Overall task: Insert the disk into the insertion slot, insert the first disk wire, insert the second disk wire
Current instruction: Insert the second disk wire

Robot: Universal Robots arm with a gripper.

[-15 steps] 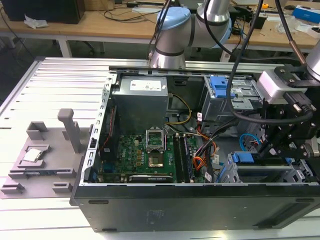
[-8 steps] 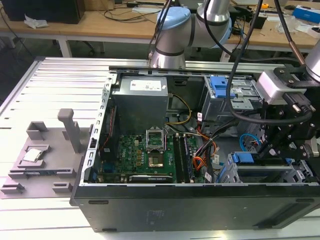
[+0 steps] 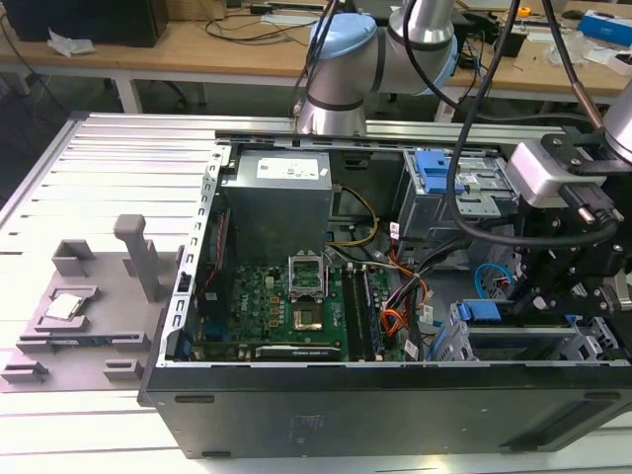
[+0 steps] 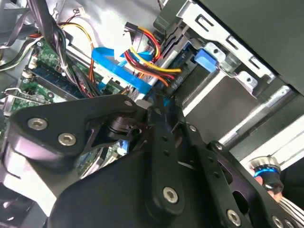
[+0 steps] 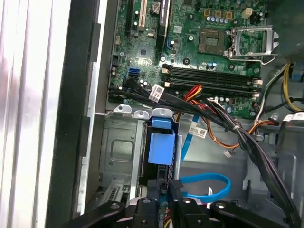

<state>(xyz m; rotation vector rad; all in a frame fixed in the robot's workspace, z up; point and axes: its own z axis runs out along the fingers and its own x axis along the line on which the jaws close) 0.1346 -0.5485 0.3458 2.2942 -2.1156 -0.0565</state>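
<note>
The disk (image 5: 161,145), in its bright blue carrier, lies inside the insertion slot (image 5: 118,152), a silver sheet-metal bay at the case's front corner. In the exterior view the slot (image 3: 523,341) is at the lower right, with the carrier's blue end (image 3: 484,311) showing. My gripper (image 5: 165,183) hangs just behind the disk, fingers drawn together on the end of the second disk wire (image 5: 205,182), a flat blue cable that loops beside it. The second wrist view shows that cable (image 4: 118,69) running into my gripper (image 4: 159,102). The first disk wire (image 4: 152,66), an orange-red bundle, reaches the disk's rear next to it.
The open case holds a motherboard (image 3: 281,311), a grey power supply (image 3: 276,202) and an upper drive cage with a blue latch (image 3: 434,178). Thick black cable bundles (image 5: 223,118) cross above the bay. A grey fixture (image 3: 79,306) sits on the slatted table at the exterior view's left.
</note>
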